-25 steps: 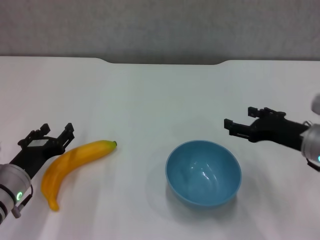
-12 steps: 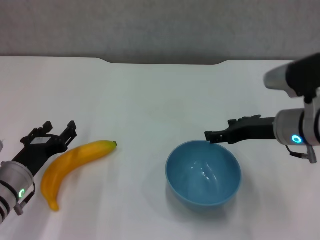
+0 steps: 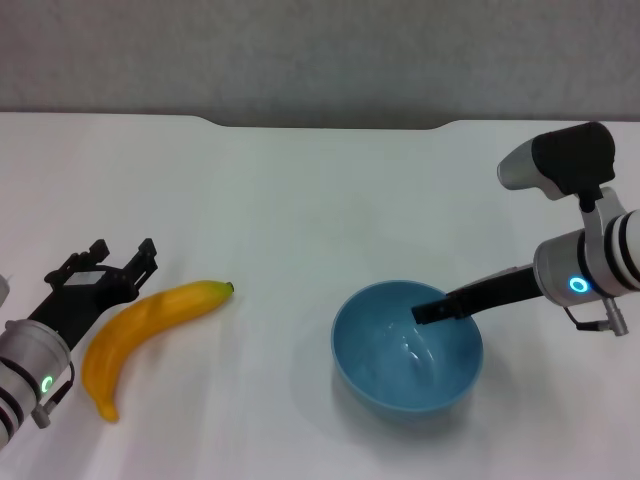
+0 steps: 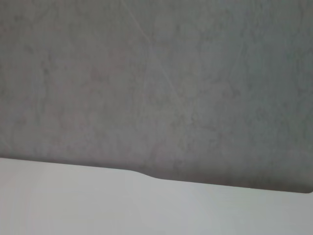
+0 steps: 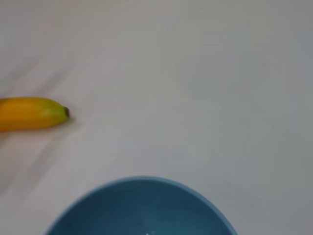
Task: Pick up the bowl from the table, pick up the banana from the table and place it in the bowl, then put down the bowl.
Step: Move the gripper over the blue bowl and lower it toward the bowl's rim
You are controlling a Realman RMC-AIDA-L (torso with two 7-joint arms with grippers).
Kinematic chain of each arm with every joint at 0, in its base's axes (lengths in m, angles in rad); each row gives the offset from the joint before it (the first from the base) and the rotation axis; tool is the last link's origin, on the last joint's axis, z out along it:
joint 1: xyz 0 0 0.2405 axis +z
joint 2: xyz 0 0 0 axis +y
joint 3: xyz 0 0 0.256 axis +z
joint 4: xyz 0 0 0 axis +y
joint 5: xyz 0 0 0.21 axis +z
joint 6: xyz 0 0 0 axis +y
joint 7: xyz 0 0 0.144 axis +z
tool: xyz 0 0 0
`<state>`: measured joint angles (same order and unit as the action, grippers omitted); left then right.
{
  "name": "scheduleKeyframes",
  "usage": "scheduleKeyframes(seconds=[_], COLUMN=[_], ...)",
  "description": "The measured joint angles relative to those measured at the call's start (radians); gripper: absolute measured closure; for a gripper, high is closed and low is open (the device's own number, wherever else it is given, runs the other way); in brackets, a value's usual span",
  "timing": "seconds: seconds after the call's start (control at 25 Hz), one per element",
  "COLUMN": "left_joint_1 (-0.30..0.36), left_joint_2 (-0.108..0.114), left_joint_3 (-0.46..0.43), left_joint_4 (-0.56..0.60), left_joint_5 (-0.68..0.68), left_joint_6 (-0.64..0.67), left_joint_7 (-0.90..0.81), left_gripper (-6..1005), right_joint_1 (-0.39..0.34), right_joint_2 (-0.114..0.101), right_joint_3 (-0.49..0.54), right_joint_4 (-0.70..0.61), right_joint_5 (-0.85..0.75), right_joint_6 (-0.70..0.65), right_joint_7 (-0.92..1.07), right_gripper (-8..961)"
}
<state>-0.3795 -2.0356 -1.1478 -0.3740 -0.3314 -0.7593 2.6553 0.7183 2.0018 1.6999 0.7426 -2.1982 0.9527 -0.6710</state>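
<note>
1. While the bowl (image 3: 408,347) sits right of the banana (image 3: 145,331) on the bench (image 3: 300,200), the right gripper (image 3: 425,312) reaches over its far-right rim; finger state cannot be told.
2. Left gripper (image 3: 108,262), fingers spread, hovers just left of the banana.
3. No writing is legible.

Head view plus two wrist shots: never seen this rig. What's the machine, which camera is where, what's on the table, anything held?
It is a two-armed robot. The head view looks down from its head at a white table. On it lie a banana and a blue bowl. The left gripper hangs open beside the banana, touching nothing. The right gripper reaches over the bowl's rim; whether it grips is unclear. Nothing is clearly held. The right wrist camera sees the bowl's rim and the banana's tip. The left wrist camera sees only wall and the table's far edge.
</note>
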Motion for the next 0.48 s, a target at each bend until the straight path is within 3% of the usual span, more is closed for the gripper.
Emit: scheduleKeyframes(seconds=[0.48], left_joint_1=[-0.013], left_joint_2=[0.0], left_joint_3=[0.001], left_joint_4=[0.0], left_joint_5=[0.0], left_joint_6=[0.0], left_joint_7=[0.0], left_gripper=[297], right_joint_1=[0.03], right_joint_2=[0.011], right_joint_3=[-0.002], right_joint_4=[-0.096], right_joint_5=[0.022], right_joint_6=[-0.035], right_joint_7=[-0.033], right_gripper=[78])
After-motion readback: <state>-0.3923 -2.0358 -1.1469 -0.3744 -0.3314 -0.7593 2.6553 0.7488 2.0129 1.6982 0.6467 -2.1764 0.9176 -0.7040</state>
